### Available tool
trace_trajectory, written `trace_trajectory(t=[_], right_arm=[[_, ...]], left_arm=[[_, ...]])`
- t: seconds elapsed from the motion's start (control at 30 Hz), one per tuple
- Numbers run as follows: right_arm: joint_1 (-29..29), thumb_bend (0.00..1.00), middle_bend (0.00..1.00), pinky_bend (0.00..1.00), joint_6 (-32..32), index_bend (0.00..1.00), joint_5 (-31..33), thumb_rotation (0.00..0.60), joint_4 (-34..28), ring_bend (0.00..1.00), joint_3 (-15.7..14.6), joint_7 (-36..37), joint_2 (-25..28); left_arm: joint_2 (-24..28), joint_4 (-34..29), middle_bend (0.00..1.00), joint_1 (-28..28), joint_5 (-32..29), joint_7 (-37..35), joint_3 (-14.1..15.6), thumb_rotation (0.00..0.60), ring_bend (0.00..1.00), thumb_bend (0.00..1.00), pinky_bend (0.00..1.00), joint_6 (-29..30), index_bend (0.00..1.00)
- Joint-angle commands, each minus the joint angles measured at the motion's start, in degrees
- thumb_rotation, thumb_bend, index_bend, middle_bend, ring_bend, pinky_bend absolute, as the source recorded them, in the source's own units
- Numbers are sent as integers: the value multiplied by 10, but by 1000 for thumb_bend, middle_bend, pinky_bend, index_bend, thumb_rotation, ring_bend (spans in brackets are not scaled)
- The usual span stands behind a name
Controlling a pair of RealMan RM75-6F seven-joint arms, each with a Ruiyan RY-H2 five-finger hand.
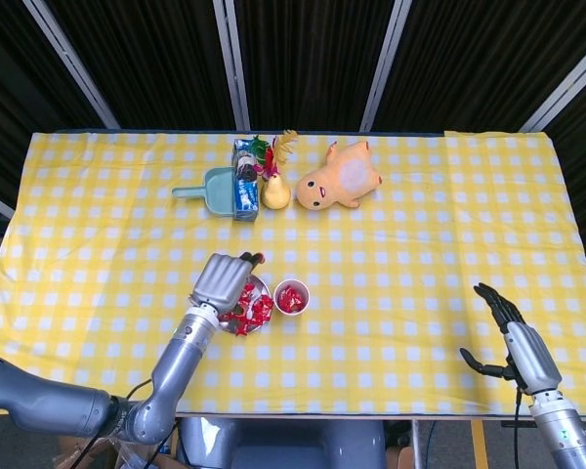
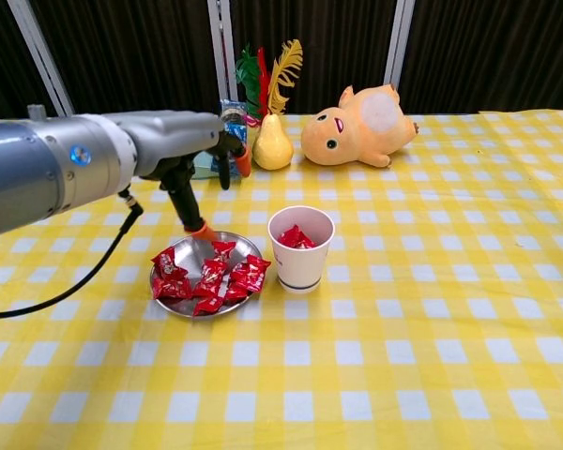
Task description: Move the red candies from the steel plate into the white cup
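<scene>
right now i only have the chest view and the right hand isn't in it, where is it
observer: The right hand is at the table's near right edge, well away from the white cup. Its fingers are apart and it holds nothing.
operator: ok, is the left hand over the plate or beside it
observer: From above, the left hand covers the left part of the steel plate. The red candies show to its right.
operator: anything hidden behind my arm at the back
observer: Yes, a teal dustpan lies just left of the blue packet.
</scene>
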Motion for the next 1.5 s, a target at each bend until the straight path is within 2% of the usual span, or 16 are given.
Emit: trace_trajectory(t=[0.03,0.2,0.37,0.57,0.87,1.27,1.5], right_arm=[[0,362,0,1,0,0,1,600,0,0,0,-1,0],[0,362,0,1,-2,0,3,600,0,0,0,-1,0],[1,361,0,1,-3,0,5,600,0,0,1,1,1],[2,362,0,1,-6,0,5,600,-1,0,1,6,2],[3,361,0,1,-10,0,7,600,-1,0,1,10,4],[3,362,0,1,-10,0,8,600,-3,0,1,7,4],[2,362,0,1,-9,0,7,600,-4,0,0,6,3]], left_arm=[[3,6,289,9,-10,4,22,600,821,190,897,-15,242],[-15,28,301,10,-11,5,39,600,821,190,896,-26,283],[-40,56,320,4,-20,10,35,600,822,192,896,-30,313],[-66,92,313,-4,-34,20,30,600,822,193,897,-35,293],[-81,117,319,-8,-43,29,28,600,823,206,896,-43,302],[-88,127,577,-3,-44,36,41,600,834,346,900,-47,474],[-83,120,643,5,-39,38,47,600,837,403,901,-40,523]])
